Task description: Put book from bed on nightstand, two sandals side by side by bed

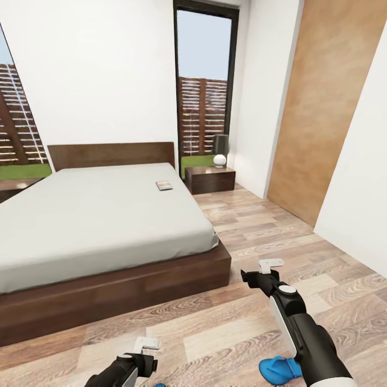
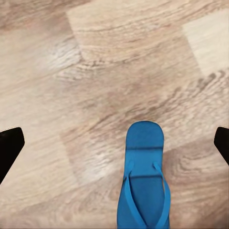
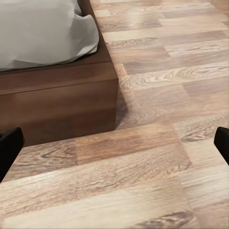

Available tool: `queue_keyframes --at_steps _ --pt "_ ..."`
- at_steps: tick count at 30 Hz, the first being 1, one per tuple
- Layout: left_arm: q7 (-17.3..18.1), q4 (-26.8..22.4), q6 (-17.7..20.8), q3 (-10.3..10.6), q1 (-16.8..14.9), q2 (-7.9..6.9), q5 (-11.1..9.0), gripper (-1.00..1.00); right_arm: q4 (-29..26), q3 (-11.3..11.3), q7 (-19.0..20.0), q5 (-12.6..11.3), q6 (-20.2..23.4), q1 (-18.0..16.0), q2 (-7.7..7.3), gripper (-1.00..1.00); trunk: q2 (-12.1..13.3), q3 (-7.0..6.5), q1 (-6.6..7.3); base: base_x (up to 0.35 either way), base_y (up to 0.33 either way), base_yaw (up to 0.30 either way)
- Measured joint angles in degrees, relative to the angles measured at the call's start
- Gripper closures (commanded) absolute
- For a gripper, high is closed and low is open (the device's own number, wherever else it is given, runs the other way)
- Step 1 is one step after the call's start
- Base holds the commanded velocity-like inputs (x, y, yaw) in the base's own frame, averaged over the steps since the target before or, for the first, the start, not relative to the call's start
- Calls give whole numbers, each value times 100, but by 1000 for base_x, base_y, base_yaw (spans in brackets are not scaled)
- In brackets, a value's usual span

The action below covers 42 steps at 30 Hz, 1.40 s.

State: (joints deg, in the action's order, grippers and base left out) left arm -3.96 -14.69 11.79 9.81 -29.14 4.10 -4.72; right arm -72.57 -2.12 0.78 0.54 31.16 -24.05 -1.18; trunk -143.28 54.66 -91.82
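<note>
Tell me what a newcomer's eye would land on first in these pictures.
The big bed with its pale mattress takes up the left of the room, a small book lying near its far right edge. A bright blue sandal lies on the wood floor below the open left pincer; another lies beside the right arm.

One bed (image 1: 97, 215), one book (image 1: 164, 185), two nightstands (image 1: 209, 179), two grippers (image 1: 257, 278) (image 1: 144, 357), perhaps two blue sandals (image 1: 279, 370) (image 2: 142, 181).
</note>
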Motion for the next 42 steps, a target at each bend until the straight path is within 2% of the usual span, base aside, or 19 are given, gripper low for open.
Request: queue_keyframes --at_steps 39,42 --pt "14 17 -3 -9 -4 29 -20 -100 -52 8 15 -8 -9 0 -1 -100 -53 865 -100 0 0 0" --pt "25 8 -9 -10 -6 39 -24 -100 -99 8 16 -4 -7 0 -1 -100 -53 866 -100 0 0 0"
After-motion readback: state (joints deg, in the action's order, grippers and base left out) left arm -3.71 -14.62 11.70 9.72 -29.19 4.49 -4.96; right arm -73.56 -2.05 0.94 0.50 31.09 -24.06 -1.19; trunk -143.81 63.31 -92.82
